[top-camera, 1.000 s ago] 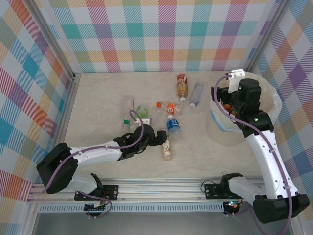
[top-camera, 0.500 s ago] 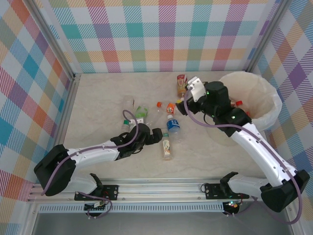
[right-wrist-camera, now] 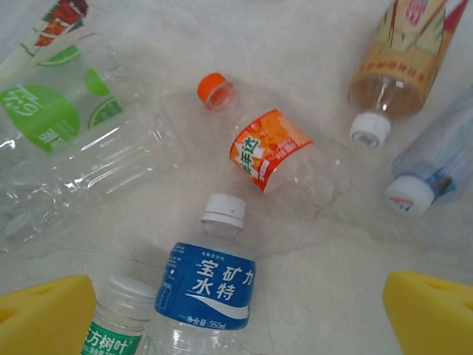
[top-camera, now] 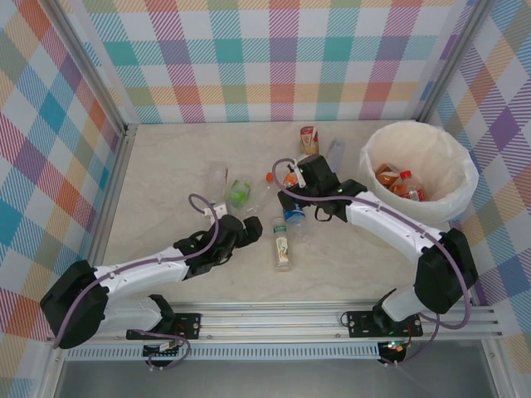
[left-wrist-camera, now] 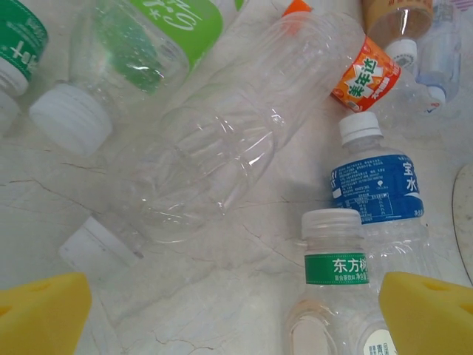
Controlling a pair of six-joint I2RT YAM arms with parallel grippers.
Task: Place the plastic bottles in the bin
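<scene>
Several plastic bottles lie mid-table. My left gripper is open and low, holding nothing. A big clear bottle lies ahead of it, and a green-banded bottle lies by its right finger. My right gripper hangs open and empty over the blue-label bottle. An orange-label bottle lies just beyond. The bin stands at the right, white-lined, with a few bottles inside.
A tan-label bottle and a bluish clear bottle lie toward the back. A lime-green-label bottle lies to the left of the group. Checked walls enclose the table. The right arm's forearm passes in front of the bin.
The right arm swung from over the bin to the left and down over the bottle group. The left gripper drew back a little toward the left.
</scene>
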